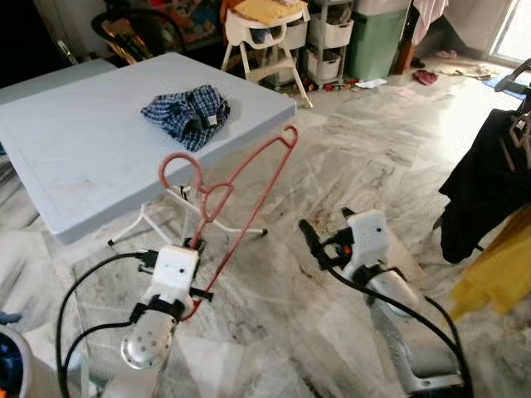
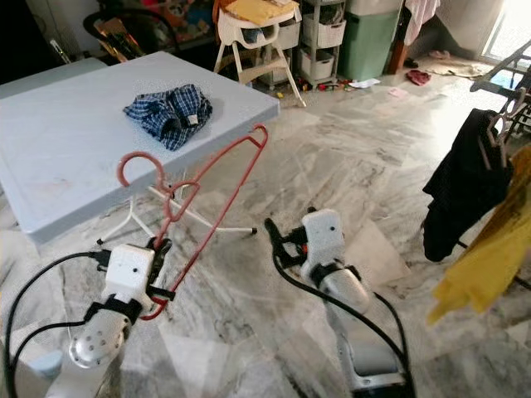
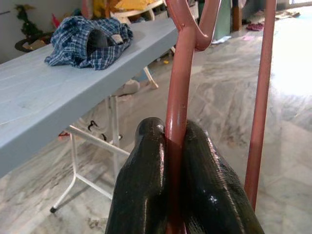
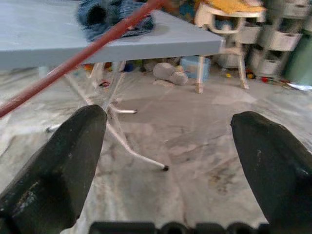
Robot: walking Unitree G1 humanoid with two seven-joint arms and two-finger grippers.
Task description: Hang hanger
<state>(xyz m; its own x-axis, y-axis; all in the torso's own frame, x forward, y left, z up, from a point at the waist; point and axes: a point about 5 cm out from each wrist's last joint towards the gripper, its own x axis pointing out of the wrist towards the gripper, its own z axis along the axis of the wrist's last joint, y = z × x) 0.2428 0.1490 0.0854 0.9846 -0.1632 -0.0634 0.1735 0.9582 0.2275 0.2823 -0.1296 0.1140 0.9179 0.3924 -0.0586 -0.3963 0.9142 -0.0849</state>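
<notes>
Marble floor (image 1: 348,166) all around, veined grey and white, with wide open room between the desk and the clothes at the right edge. Light blue desk (image 1: 91,141) on white folding legs at upper left, near corner jutting toward the middle of the head views, front edge close to the raised hanger. Black garment (image 1: 481,178) and yellow cloth (image 1: 498,274) draped on a rack at far right, well apart from both arms. White high chair (image 1: 265,37), storage drawers and a green bin along the back wall. Crumpled blue plaid shirt (image 1: 189,112) on the desk near its far right corner, seen from the side in the left wrist view (image 3: 87,41).

Pink hanger (image 1: 241,195) held up in the air in front of the desk edge, hook toward the desk, long bar slanting up to the right. Left end effector (image 1: 194,245) clamped on the hanger's lower stem; up close in the left wrist view, both black fingers (image 3: 146,185) pressed tight against the pink rod. Right end effector (image 1: 325,230) well above the floor, just right of the hanger, touching nothing; fingers (image 4: 63,161) spread wide in the right wrist view, the pink bar (image 4: 83,58) crossing ahead of them.
</notes>
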